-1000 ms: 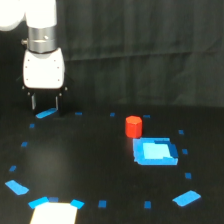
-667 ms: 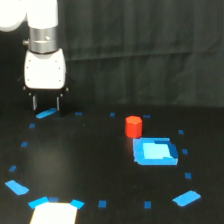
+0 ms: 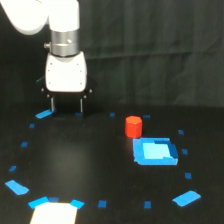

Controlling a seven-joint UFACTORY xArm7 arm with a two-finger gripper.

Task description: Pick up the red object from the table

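Note:
The red object (image 3: 133, 126) is a small red-orange stubby cylinder. It stands upright on the black table (image 3: 95, 165), just behind the left rear corner of the bright blue square patch (image 3: 155, 151). My gripper (image 3: 67, 105) hangs from the white arm to the exterior view's left of the red object, well apart from it. Its two dark fingers (image 3: 52, 104) point down, spread apart with nothing between them, the tips just above the table.
Small blue tape marks (image 3: 103, 203) ring the table. Larger blue strips lie at the front right (image 3: 186, 198) and front left (image 3: 17, 187). A white patch (image 3: 54, 214) sits at the front left edge. A black curtain hangs behind.
The arm and gripper have shifted to the exterior view's right, toward the red object. The red object has not moved.

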